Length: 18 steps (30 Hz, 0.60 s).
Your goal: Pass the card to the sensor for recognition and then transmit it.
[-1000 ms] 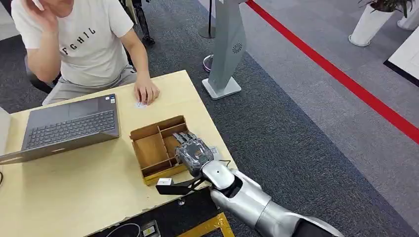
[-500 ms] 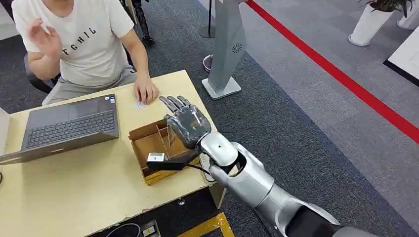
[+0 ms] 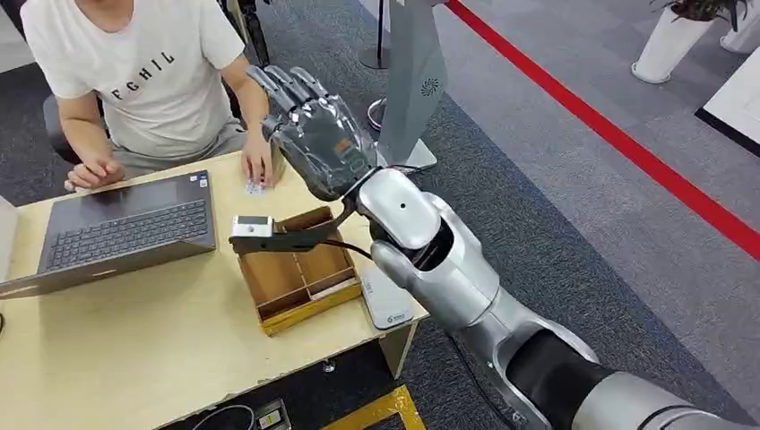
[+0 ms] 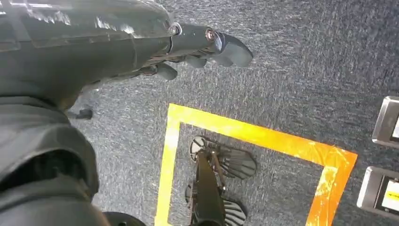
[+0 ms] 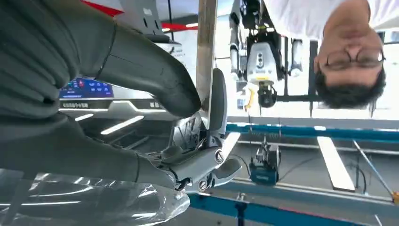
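Grey carpet [image 3: 538,224] with red stripe [image 3: 618,134] beside pale wooden table [image 3: 134,331]

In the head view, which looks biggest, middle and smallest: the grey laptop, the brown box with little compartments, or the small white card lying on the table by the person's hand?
1. Grey open laptop, biggest.
2. Brown cardboard compartment box, middle.
3. Small white card on the wooden table, smallest.
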{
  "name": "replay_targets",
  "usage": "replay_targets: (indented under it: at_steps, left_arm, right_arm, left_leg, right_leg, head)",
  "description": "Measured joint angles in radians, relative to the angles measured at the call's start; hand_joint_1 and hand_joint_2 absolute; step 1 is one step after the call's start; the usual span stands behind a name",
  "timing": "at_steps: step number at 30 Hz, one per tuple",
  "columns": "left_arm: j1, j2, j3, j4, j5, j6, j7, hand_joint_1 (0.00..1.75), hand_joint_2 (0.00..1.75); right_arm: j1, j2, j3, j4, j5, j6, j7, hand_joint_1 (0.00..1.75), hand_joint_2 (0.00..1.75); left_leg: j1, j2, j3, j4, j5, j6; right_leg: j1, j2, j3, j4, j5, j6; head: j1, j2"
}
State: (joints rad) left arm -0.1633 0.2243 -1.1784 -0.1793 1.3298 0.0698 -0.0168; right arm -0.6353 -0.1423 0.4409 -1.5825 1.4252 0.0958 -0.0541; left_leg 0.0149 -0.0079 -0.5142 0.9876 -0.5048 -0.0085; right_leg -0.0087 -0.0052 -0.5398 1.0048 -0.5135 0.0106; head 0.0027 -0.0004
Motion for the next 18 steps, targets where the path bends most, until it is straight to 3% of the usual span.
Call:
replay_targets:
  at_steps: [7, 12, 18]
  left_arm:
    - [-0.005, 0.006, -0.006, 0.0, -0.016, -0.018, -0.024, 0.0, 0.0]
    - [-0.005, 0.008, -0.014, 0.0, -0.029, -0.025, -0.024, 0.0, 0.0]
    - [-0.005, 0.008, -0.017, 0.0, -0.031, -0.027, -0.026, 0.0, 0.0]
  right_arm:
    - [-0.19, 0.04, 0.055, 0.289, 0.018, -0.134, -0.012, 1.75, 1.75]
    - [-0.324, 0.072, 0.088, 0.539, 0.037, -0.188, -0.011, 1.75, 1.75]
    - [-0.348, 0.078, 0.093, 0.587, 0.038, -0.194, -0.01, 1.75, 1.75]
  left_leg:
    - [0.0, -0.002, -0.001, 0.0, 0.002, 0.0]
    - [0.0, -0.004, -0.001, 0.0, 0.002, 0.0]
    - [0.0, -0.005, -0.002, 0.0, 0.002, 0.0]
  right_leg:
    - [0.0, -0.003, 0.0, 0.001, 0.0, 0.0]
    - [0.0, -0.005, 0.0, 0.001, 0.0, 0.0]
    - [0.0, -0.005, 0.0, 0.001, 0.0, 0.0]
  head:
    - [0.0, 0.0]
    - [0.0, 0.0]
    - [0.0, 0.0]
